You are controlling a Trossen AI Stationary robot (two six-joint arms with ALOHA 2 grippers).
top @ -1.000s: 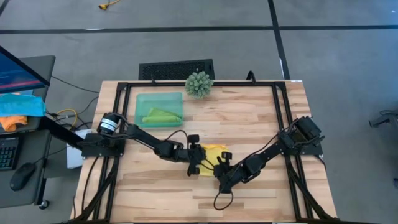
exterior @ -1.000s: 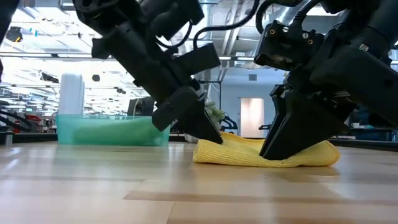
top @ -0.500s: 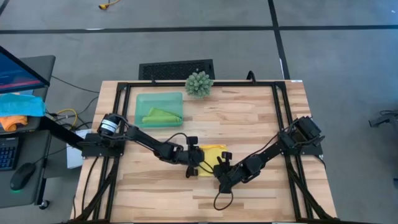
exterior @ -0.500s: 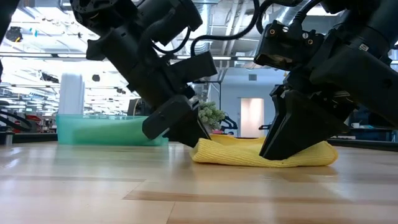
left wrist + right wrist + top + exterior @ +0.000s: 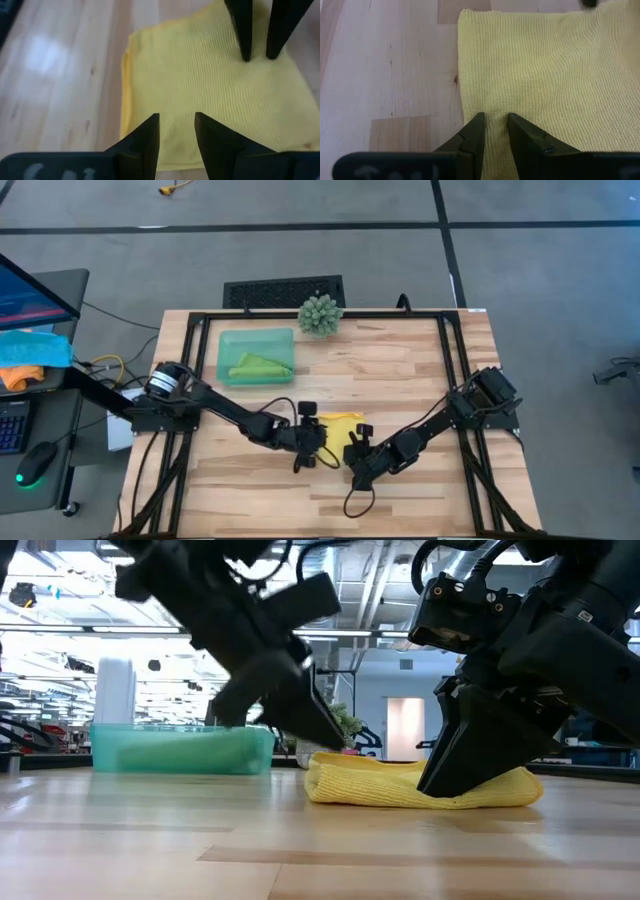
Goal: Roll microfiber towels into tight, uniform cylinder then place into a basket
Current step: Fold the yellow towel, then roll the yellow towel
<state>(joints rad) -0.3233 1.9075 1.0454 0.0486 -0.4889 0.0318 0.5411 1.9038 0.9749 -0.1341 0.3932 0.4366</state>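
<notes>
I see the yellow towel (image 5: pixel 338 424) lying mid-desk (image 5: pixel 400 380), partly folded. My right gripper (image 5: pixel 493 131) pinches its near edge; my left gripper (image 5: pixel 176 131) hovers over it, fingers slightly spread, holding nothing. The green towel (image 5: pixel 258 366) lies rolled in the basket (image 5: pixel 228 340).

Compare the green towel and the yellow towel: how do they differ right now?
The green towel lies bundled inside the teal basket; the yellow towel lies on the bare wooden table. The green one is untouched; the yellow one has the left claw and right claw at it. Both are soft cloths.
</notes>
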